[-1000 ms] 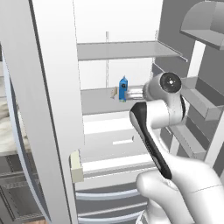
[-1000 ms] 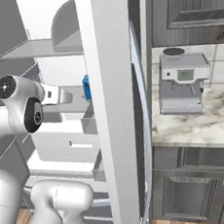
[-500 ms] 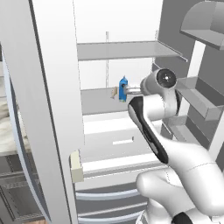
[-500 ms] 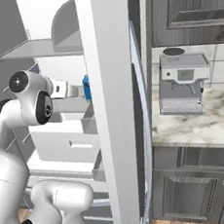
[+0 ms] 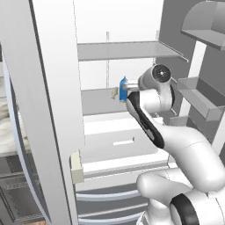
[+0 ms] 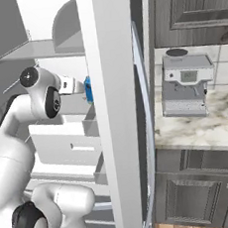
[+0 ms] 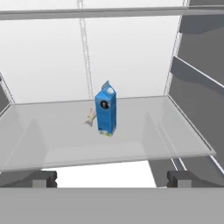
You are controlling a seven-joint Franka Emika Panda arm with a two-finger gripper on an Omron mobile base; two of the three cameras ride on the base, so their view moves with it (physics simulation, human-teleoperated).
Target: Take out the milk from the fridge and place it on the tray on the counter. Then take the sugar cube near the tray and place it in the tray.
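The milk (image 7: 106, 111), a small blue gabled carton, stands upright on a grey glass shelf (image 7: 52, 144) inside the open fridge (image 5: 101, 26). In the hand view it is dead ahead at mid-shelf. My gripper (image 7: 113, 178) is open, its fingertips (image 7: 41, 178) wide apart at the shelf's front edge, still short of the carton. From the left base view the hand (image 5: 130, 86) reaches in just right of the milk (image 5: 123, 88). The right base view shows the milk (image 6: 88, 88) beside the hand. The tray and the sugar cube are out of view.
A tiny tan object (image 7: 91, 117) lies just left of the carton. White drawers (image 6: 64, 141) sit below the shelf, and door bins (image 5: 197, 94) hang to the right. The marbled counter (image 6: 212, 125) carries a coffee machine (image 6: 185, 86), beyond the fridge wall.
The arm has stretched further into the fridge, bringing the hand closer to the milk. The jaws have stayed open.
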